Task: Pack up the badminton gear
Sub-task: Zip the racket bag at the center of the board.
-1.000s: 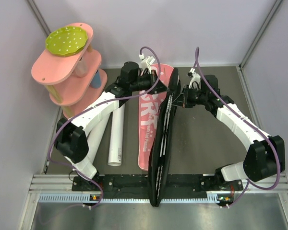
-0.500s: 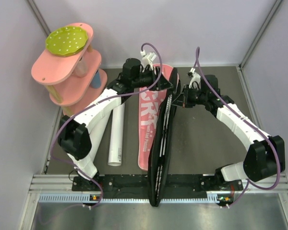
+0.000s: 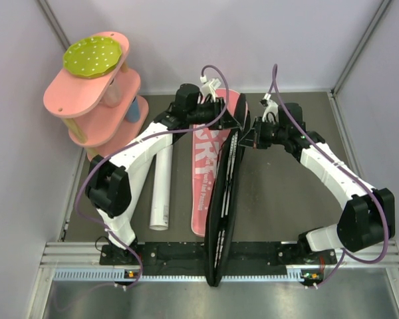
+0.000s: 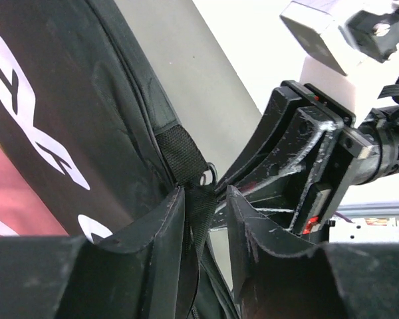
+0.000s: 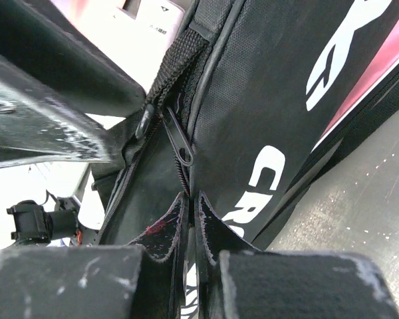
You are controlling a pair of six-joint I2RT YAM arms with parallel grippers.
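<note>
Left fingers [image 4: 161, 246] are spread a little, and a black strap [image 4: 179, 149] on the bag [image 4: 66, 100] hangs in the gap between them. It leans on one finger, but nothing is pinched. Right fingers [image 5: 165, 229] are pressed together on a thin edge of the bag, just below the zip pull [image 5: 178, 143]. Both sets of fingers are close together at the far end of the bag.

From the fingers, the bag runs back toward the arm bases, standing up on its long edge. Black cloth with white letters sits right beside both sets of fingers. A pink part [image 3: 205, 166] with letters lies flat on the worktop [image 3: 279, 199], below the left fingers.

I think the job is about half done. No rackets or shuttlecocks lie out, so they may be inside the bag, but I cannot see in. Two long white tubes lie on the worktop, off to the left of the left fingers. They need packing. The zip looks not fully shut near the right fingers, so it needs closing too.
</note>
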